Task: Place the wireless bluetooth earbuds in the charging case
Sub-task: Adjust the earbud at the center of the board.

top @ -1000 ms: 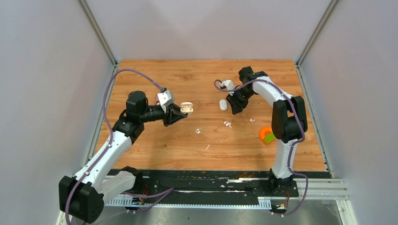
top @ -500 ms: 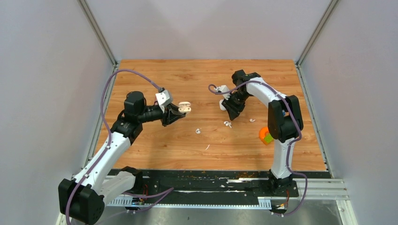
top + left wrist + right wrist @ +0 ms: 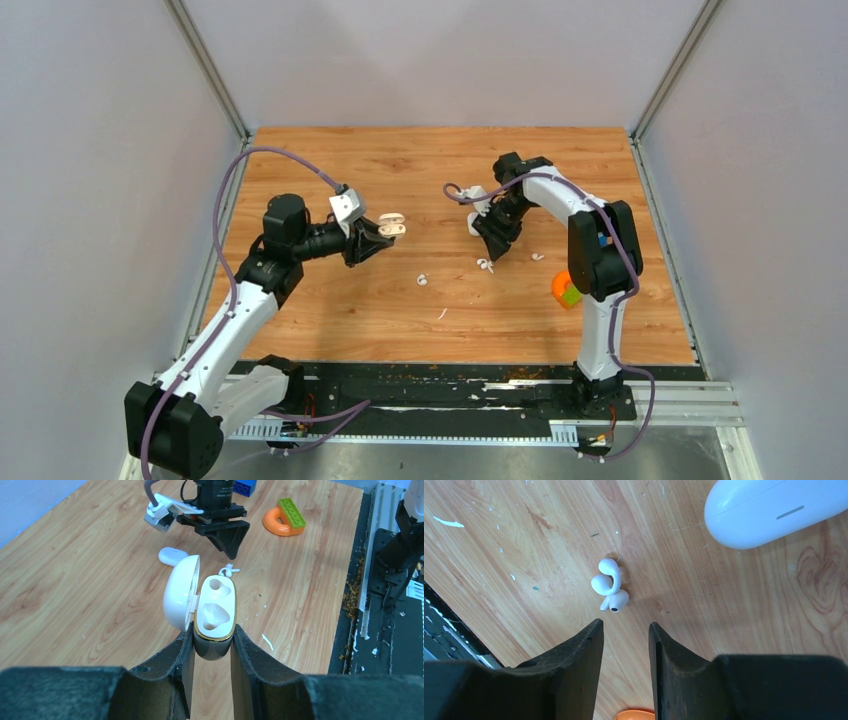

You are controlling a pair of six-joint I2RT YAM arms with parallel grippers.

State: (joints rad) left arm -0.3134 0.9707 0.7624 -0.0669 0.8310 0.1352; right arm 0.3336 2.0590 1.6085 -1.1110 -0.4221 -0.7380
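Wooden table (image 3: 350,300); left gripper (image 3: 212,636) clamps the open charging case (image 3: 215,605); right gripper (image 3: 625,628) parted near earbuds (image 3: 609,587).

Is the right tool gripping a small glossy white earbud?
No: the right tool stands open, the small glossy white earbud lying untouched on the wooden table ahead of it.

The charging case (image 3: 215,611), white with a gold rim, is held aloft, lid swung open sideways. Two glossy white earbuds (image 3: 616,600) lie touching on the wooden table (image 3: 734,630).
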